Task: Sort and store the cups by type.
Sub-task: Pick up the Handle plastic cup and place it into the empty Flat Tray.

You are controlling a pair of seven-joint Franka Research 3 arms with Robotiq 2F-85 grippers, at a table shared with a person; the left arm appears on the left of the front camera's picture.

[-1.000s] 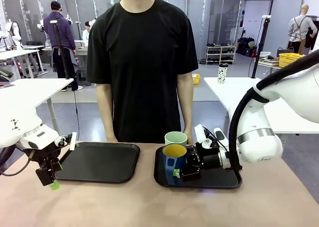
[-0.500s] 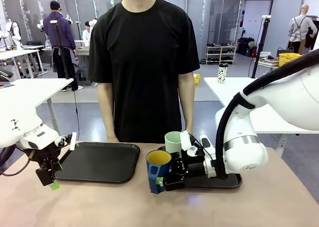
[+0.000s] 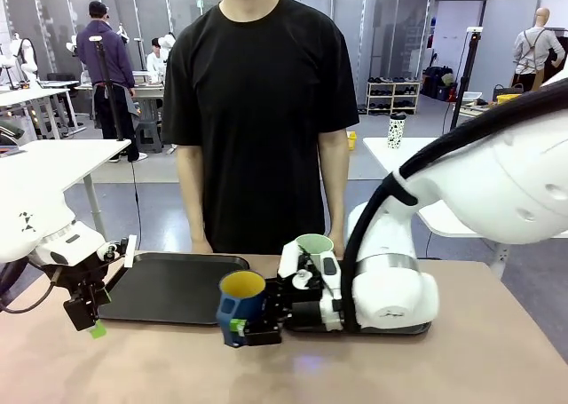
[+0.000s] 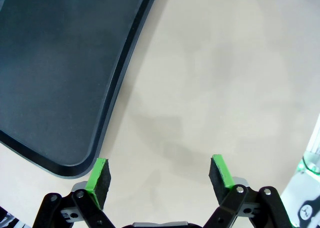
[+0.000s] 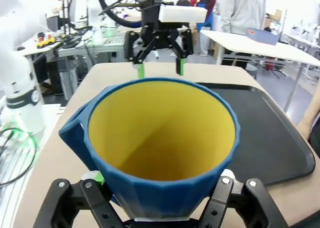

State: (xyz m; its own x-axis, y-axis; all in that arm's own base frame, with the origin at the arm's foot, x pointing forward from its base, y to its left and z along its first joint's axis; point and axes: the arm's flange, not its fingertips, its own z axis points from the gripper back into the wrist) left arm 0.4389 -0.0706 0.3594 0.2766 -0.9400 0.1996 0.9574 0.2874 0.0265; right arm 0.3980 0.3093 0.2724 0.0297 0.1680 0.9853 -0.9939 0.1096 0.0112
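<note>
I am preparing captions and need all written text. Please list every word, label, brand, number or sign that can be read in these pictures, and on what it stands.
No text can be read anywhere.
Dark blue handled mug with yellow inside: no print.
Tall pale green handleless plastic tumbler: no print.
Black plastic tray: no print.
White robot arm: small dark marks, too small to read.

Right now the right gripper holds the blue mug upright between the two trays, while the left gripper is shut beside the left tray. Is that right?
One slip: the left gripper is open, as the left wrist view shows. The right gripper does hold the blue mug upright between the left tray and right tray.
</note>
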